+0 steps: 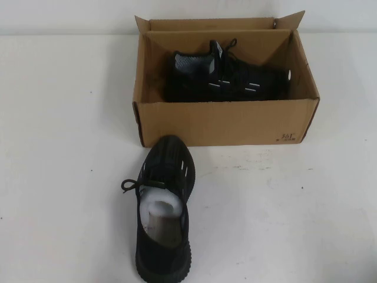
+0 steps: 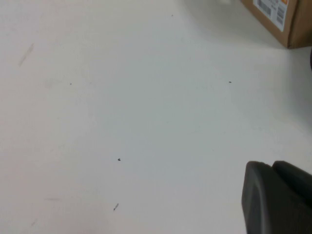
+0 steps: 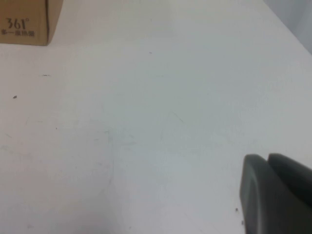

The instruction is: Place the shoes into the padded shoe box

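You have one sneaker (image 1: 227,76) lying on its side inside the padded shoe box (image 1: 227,121), sole toward the near wall and its grey-white collar toward the box's left end. The box sits open at the far middle of the white table (image 1: 59,147), flaps up, with a small dark printed mark on the lower right corner of its near wall. Your second sneaker (image 1: 165,215) stands upright on the table just in front of that wall, its toe close to or touching the cardboard, its heel toward the robot, white stuffing showing in its opening and a lace loop trailing to its left. Neither arm appears in the high view. In the left wrist view, only a dark part of the left gripper (image 2: 278,197) shows at the edge over bare table, with a labelled box corner far off. The right gripper (image 3: 275,192) shows likewise, over bare table with the printed box corner in the distance. Both grippers are clenched; neither touches a shoe.
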